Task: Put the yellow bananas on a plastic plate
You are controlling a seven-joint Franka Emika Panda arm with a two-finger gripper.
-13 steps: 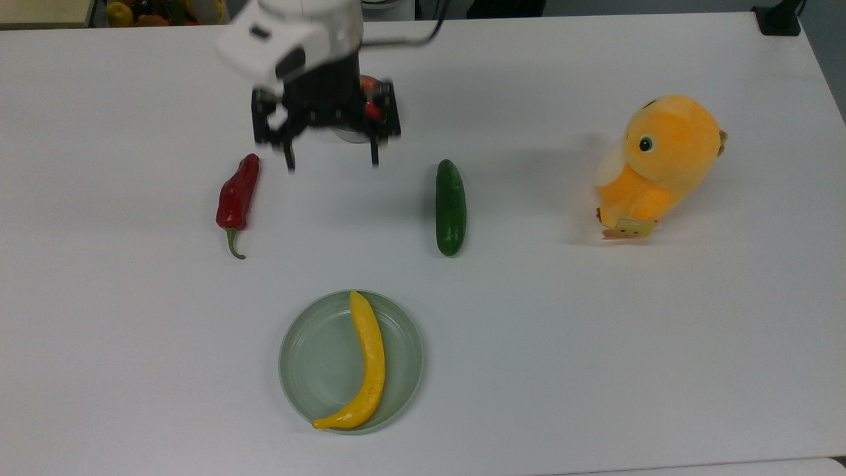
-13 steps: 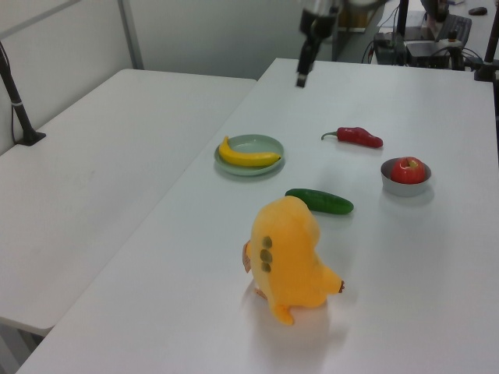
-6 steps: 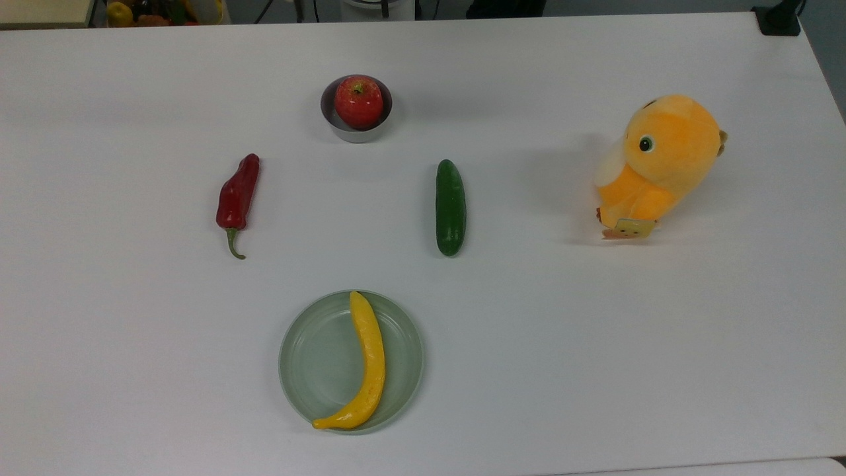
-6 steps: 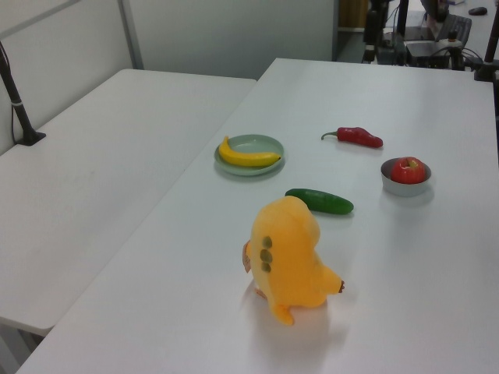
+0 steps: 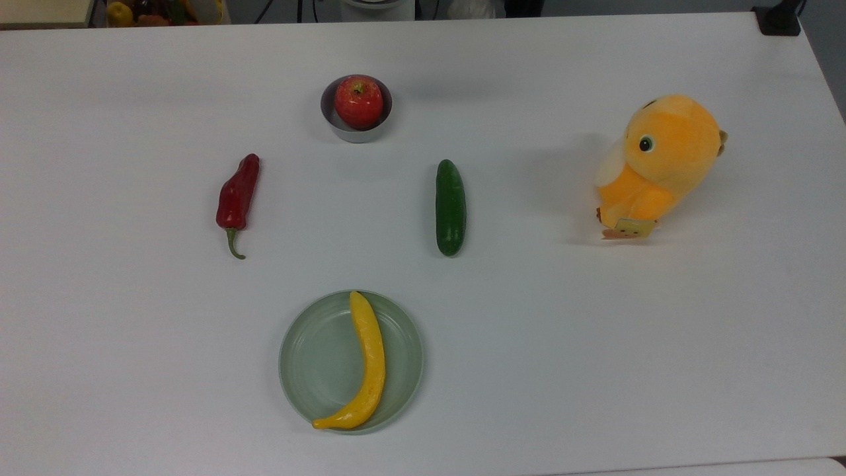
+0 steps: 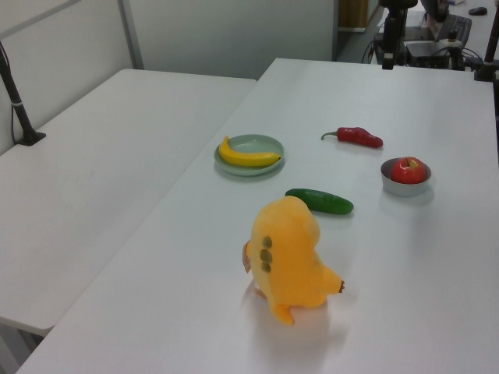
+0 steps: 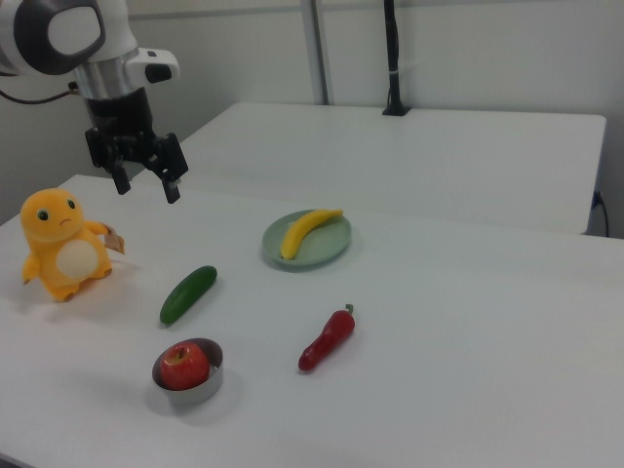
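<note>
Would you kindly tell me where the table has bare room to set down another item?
Bare room lies along the top view's left, beyond the pepper, along the bottom right, below the toy, and between the cucumber and toy. It is most crowded around the bowl, pepper, cucumber and plate.

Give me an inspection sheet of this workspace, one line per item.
Surface: white table, bare between items.
Job's things: yellow banana lies inside the plastic plate.
Clutter: red chilli, cucumber, apple in a grey bowl, orange plush toy.
Gripper: gripper open, empty, raised above the table well away from the plush toy.
Cables: dark cables at the far edge.
Surroundings: second white table alongside.
</note>
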